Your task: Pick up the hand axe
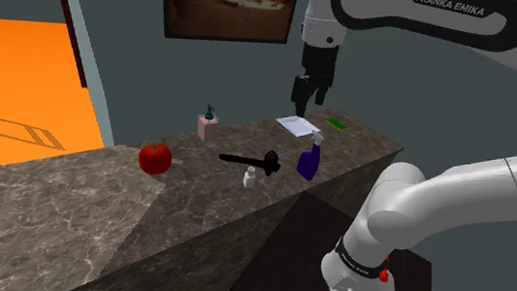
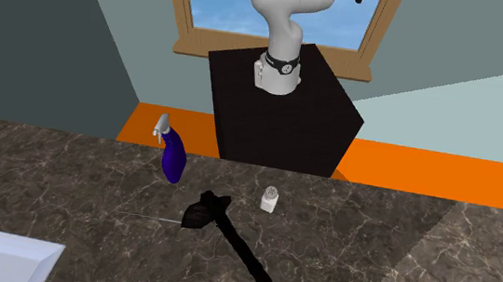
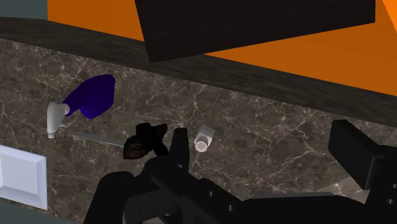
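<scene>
So far nothing is lifted: the axe (image 1: 248, 160) lies untouched on the counter (image 1: 59, 217).
Shoulder view: our gripper (image 1: 307, 94) hangs high, fingers apart and empty, the one axe at its 8 o'clock; descent, grasp and lift look all left to do. Second exterior view: we count one spray bottle (image 2: 173, 157) at the axe's 11 o'clock, one shaker (image 2: 271, 199) at 2, one tray (image 2: 5, 259) at 8. Wrist view: the axe's head shows just past one finger, shaker near it.
</scene>
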